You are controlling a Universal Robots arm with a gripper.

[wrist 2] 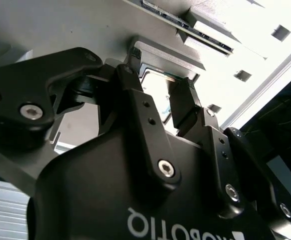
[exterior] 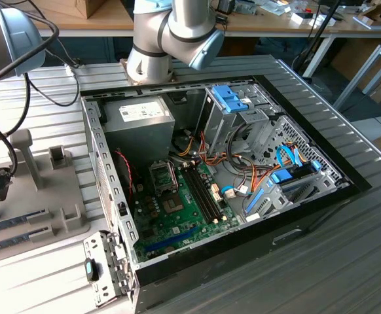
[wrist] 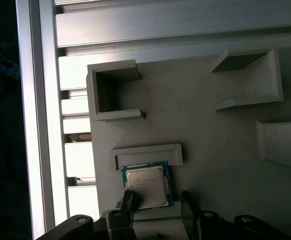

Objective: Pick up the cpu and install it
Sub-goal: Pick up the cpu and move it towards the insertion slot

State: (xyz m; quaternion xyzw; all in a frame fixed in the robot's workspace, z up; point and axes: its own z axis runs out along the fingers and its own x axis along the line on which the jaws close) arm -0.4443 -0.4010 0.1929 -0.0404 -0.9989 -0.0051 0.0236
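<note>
Straddling the cpu (wrist: 146, 186) with the gripper (wrist: 158, 205) spread apart, clasping nothing. Lying flat, metal top up, thin green rim showing, on a grey tray (wrist: 210, 150), just beside a raised ridge (wrist: 148, 152). Overlapped at one corner by one of the fingers (wrist: 128, 202) in the first wrist view; cannot tell whether touching or merely passing in front. Separated from the other finger by a strip of bare tray. Gripper cropped by the frame edge right behind the fingertips.

In the second wrist view, mostly blocked by the black gripper body. Glimpsed between the fingers as a bright patch of cpu (wrist 2: 158, 92), washed out by glare, rim barely readable.

In the exterior view, bending off toward the exterior view's left with the arm (exterior: 177, 33), wrist end cut off at that edge. Well apart from the open case (exterior: 308, 196), holding a green motherboard (exterior: 184, 209) with a socket (exterior: 163, 175) too small to tell loaded or bare. Beside the case, the same grey tray with two sticks (exterior: 14, 222) in slots, clipped by the edge.
</note>
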